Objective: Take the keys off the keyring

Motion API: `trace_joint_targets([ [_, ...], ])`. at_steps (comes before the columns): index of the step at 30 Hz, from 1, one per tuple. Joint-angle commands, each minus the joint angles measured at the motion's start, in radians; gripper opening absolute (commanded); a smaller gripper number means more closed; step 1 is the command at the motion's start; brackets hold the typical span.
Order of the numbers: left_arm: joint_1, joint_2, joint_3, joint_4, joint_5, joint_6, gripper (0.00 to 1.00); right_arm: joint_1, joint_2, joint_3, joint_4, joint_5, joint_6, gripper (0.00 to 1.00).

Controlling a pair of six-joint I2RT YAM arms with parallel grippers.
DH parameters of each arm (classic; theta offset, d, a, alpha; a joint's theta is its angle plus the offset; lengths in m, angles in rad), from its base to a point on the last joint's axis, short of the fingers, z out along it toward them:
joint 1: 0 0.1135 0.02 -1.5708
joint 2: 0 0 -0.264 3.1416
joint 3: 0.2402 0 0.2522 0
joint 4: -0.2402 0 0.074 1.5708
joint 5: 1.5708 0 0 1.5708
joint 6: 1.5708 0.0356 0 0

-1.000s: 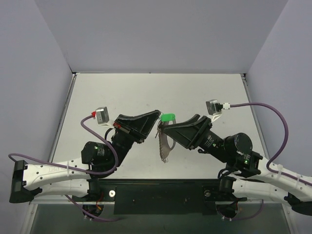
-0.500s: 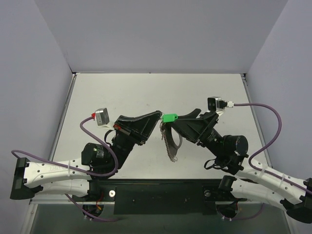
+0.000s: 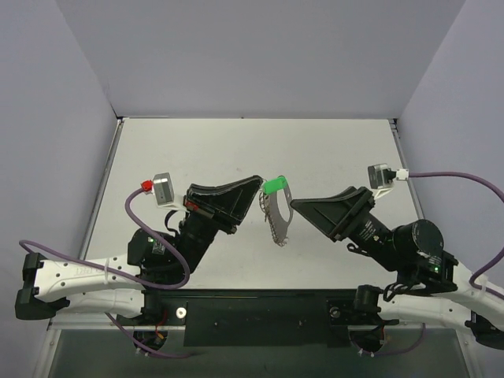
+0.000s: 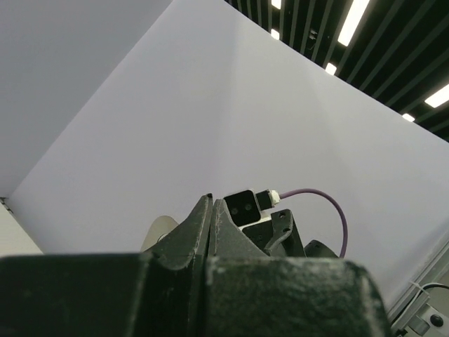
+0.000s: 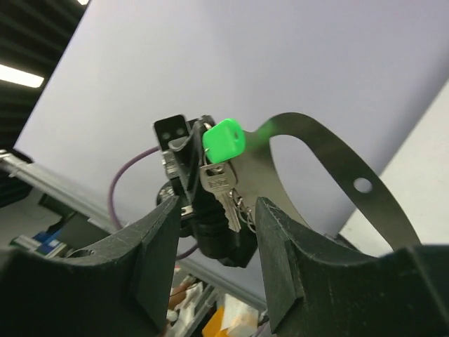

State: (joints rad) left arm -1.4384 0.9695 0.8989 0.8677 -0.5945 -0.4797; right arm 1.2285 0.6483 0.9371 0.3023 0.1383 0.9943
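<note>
Green-capped key [image 5: 223, 140] hangs at left pincer [image 3: 256, 191] tip — keyring visible.

A bright green-headed key [image 5: 223, 140] and a small silver metal key [image 5: 218, 184] hang upright in mid-air on the pale curved metal keyring [image 5: 330, 165], its short silvery linked chain [image 5: 243, 209] dangling beside them.

A pale grey bench [image 3: 236, 150] lies between plain lavender-grey walls [image 3: 260, 55], with a black plate [image 3: 260, 313] fixed along its near edge. Above the bench hangs a curved flat metal strip [image 5: 337, 158] with a round hole. Long ceiling lights [image 4: 358, 21] glow overhead
</note>
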Motion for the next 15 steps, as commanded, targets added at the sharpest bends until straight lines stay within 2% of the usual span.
trace_joint_targets([
  [1, -0.004, 0.008, 0.066, 0.019, -0.016, 0.056, 0.00, 0.020, 0.016, 0.091, -0.291, 0.152, -0.082, 0.42],
  [6, -0.002, 0.012, 0.060, 0.013, -0.036, 0.050, 0.00, 0.086, 0.094, 0.205, -0.429, 0.175, -0.147, 0.40],
  [11, -0.004, 0.012, 0.072, -0.033, -0.076, 0.052, 0.00, 0.202, 0.204, 0.337, -0.528, 0.282, -0.279, 0.41],
  [15, -0.004, 0.005, 0.072, -0.062, -0.096, 0.053, 0.00, 0.316, 0.318, 0.546, -0.669, 0.406, -0.394, 0.42],
])
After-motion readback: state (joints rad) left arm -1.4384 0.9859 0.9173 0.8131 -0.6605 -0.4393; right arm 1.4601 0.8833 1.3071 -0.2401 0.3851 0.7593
